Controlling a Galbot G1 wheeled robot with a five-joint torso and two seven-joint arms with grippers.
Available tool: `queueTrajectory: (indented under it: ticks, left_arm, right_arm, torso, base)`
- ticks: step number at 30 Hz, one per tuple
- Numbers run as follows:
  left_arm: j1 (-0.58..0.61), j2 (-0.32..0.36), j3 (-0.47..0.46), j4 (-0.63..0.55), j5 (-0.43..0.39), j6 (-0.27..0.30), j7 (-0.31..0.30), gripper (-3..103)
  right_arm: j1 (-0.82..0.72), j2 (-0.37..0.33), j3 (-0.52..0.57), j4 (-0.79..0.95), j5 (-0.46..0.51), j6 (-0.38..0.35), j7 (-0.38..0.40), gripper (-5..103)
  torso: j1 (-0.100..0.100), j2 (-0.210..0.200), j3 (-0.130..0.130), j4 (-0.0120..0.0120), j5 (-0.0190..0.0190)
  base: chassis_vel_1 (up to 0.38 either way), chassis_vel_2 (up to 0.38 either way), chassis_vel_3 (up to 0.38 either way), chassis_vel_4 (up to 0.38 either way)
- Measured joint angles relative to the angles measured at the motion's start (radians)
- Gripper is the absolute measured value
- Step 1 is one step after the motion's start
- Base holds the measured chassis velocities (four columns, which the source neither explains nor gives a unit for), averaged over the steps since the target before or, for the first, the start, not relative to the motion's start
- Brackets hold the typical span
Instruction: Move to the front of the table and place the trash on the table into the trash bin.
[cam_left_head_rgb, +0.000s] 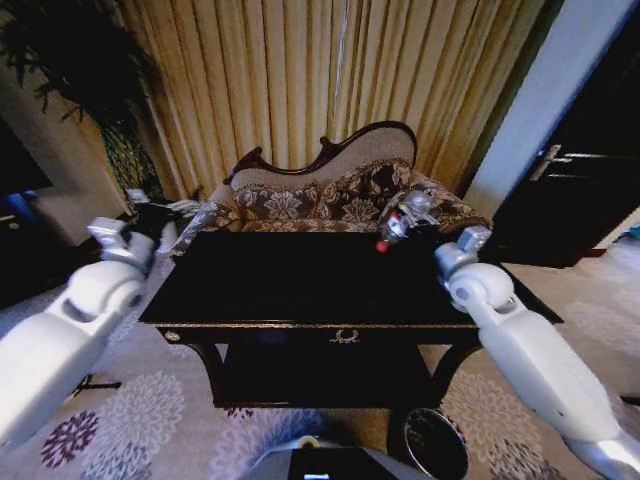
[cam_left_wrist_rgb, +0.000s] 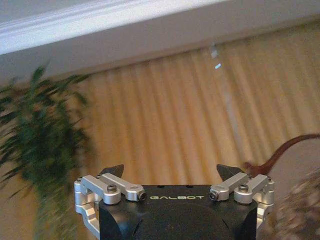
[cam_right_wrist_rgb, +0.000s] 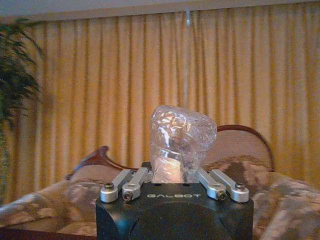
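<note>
The dark glossy table (cam_left_head_rgb: 300, 280) stands right in front of me, a gold emblem on its drawer. My right gripper (cam_left_head_rgb: 410, 222) (cam_right_wrist_rgb: 172, 175) is raised over the table's far right corner. It is shut on the trash, a crumpled clear plastic bottle (cam_left_head_rgb: 402, 216) (cam_right_wrist_rgb: 181, 137) whose red cap (cam_left_head_rgb: 382, 245) points down and left. The trash bin (cam_left_head_rgb: 408, 438), round with a dark inside, sits on the carpet below the table's front right. My left gripper (cam_left_head_rgb: 155, 215) (cam_left_wrist_rgb: 170, 172) hangs open beyond the table's left end, holding nothing.
An ornate patterned sofa (cam_left_head_rgb: 320, 195) stands close behind the table before gold curtains (cam_left_head_rgb: 330, 70). A leafy plant (cam_left_head_rgb: 80, 70) fills the left corner. A dark door (cam_left_head_rgb: 590, 170) is at the right. Patterned carpet (cam_left_head_rgb: 140, 410) lies around the table legs.
</note>
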Motion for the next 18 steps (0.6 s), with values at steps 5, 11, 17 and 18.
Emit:
queueTrajectory:
  ticks: [5,11,17,18]
  left_arm:
    - [0.136,-0.003,-0.158,0.027,-0.045,-0.006,0.037,100]
    - [0.206,-0.021,-0.242,0.011,-0.109,-0.032,0.14,100]
    - [0.212,-0.041,-0.242,-0.002,-0.112,-0.037,0.164,100]
    - [0.214,-0.042,-0.24,-0.003,-0.112,-0.037,0.169,100]
  right_arm:
    - [-0.031,-0.024,0.048,-0.032,-0.023,0.001,0.001,26]
    - [-0.058,-0.061,0.088,-0.107,-0.053,0.001,-0.004,26]
    - [-0.139,-0.138,0.132,-0.163,-0.03,0.009,-0.053,26]
    - [-0.148,-0.146,0.134,-0.174,-0.029,0.019,-0.06,26]
  torso:
    - [0.0,0.0,0.0,0.0001,-0.0002]
    - [0.0,0.0,0.0,0.0,0.0004]
    - [0.0,0.0,0.0,-0.0005,0.0002]
    - [0.0,0.0,0.0,-0.0004,0.0002]
  base:
    - [0.0,0.0,0.0,0.0]
    - [0.0,0.0,0.0,0.0]
    - [0.0,0.0,0.0,0.0]
    - [0.0,0.0,0.0,0.0]
